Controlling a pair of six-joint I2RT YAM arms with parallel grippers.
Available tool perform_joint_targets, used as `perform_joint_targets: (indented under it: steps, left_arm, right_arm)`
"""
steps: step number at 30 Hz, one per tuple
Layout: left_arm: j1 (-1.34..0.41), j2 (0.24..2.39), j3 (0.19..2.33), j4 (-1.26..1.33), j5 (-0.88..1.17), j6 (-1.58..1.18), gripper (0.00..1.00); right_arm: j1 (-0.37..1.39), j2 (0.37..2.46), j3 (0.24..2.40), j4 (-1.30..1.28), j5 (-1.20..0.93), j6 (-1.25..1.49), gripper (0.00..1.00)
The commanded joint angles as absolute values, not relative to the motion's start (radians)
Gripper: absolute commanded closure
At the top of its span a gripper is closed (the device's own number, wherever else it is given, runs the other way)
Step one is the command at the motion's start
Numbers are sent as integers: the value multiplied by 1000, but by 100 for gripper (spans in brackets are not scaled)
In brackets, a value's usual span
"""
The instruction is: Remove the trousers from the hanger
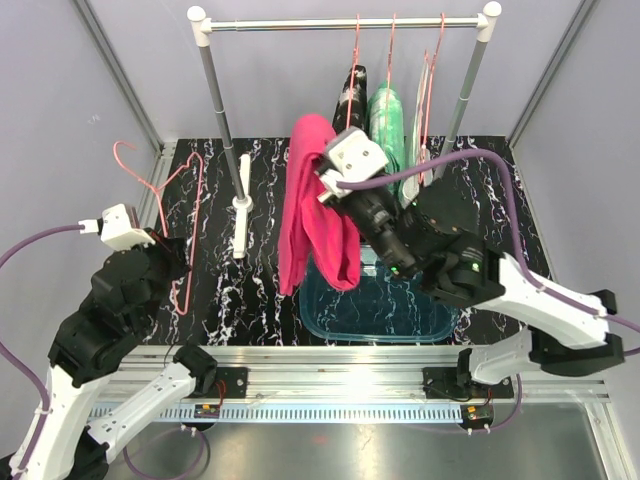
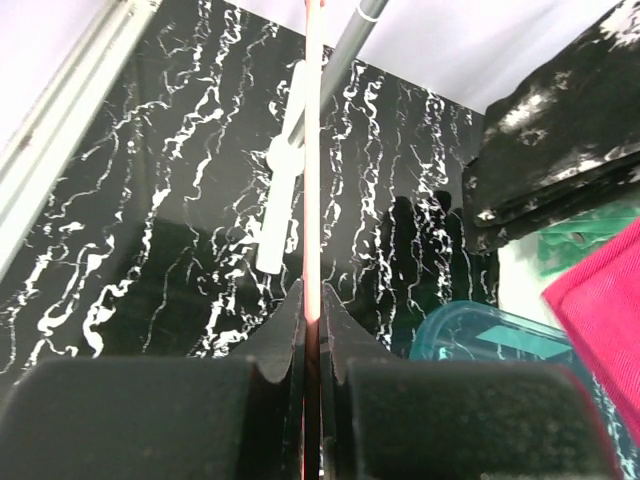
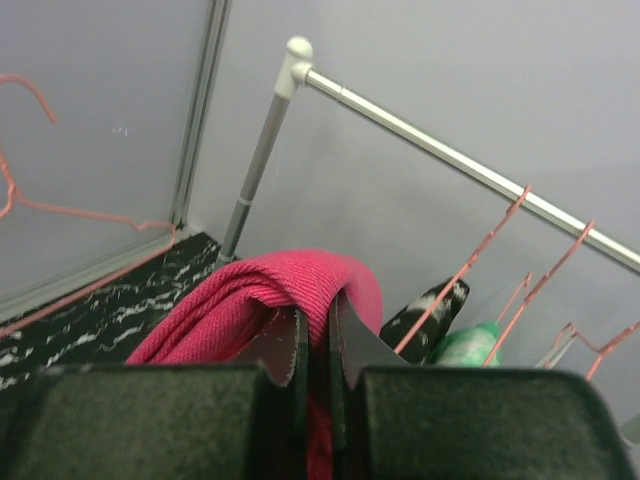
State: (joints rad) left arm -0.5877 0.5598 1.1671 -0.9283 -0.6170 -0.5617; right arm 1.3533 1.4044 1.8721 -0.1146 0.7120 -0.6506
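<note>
Top external view, from the left: my left arm sits folded low by the left wall, and my left gripper [image 2: 312, 300] is clamped tight on the wire of a bare pink hanger [image 2: 312, 150]. There is no cloth on it, so I judge that one done.

At centre, the magenta trousers [image 1: 315, 210] hang in a long fold from my right gripper [image 3: 315, 325]. Its fingers are pinched closed on the fabric, which humps over their tips. That arm reaches up and in from the right, wrist high, and the cloth dangles over the far-left part of the teal bin [image 1: 420, 320], not yet let go.

To the right, the black splashed trousers [image 1: 352, 100] and the green tie-dye trousers [image 1: 385, 115] are both still on hangers on the rail [image 1: 300, 22]. I'd call it one of four off and three left, counting the pale garment beside them.
</note>
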Motion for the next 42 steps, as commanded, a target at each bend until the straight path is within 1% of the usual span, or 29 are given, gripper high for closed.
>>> perform_joint_targets:
  steps: [1, 9, 21, 30, 33, 40, 42]
  left_arm:
    - [-588, 546, 1195, -896, -683, -520, 100]
    - [-588, 551, 1215, -896, -707, -499, 100]
    - [-588, 545, 1223, -896, -709, -479, 100]
    - [-588, 545, 1220, -888, -695, -477, 100]
    - [-588, 540, 1218, -884, -689, -479, 100]
    - [-588, 554, 1220, -870, -667, -466, 100]
    - [-588, 552, 1215, -861, -661, -465, 100]
  right_arm:
    - [1358, 1261, 1793, -80, 678, -552, 100]
    - [1358, 1063, 1524, -182, 715, -414, 100]
    - [1359, 776, 1227, -343, 839, -269, 100]
    - [1358, 655, 1151, -478, 1031, -186, 100]
    - [1358, 627, 1134, -549, 1103, -118, 100]
    - [1359, 542, 1123, -715, 1163, 35, 100]
    - [1359, 531, 1117, -753, 1167, 35, 100]
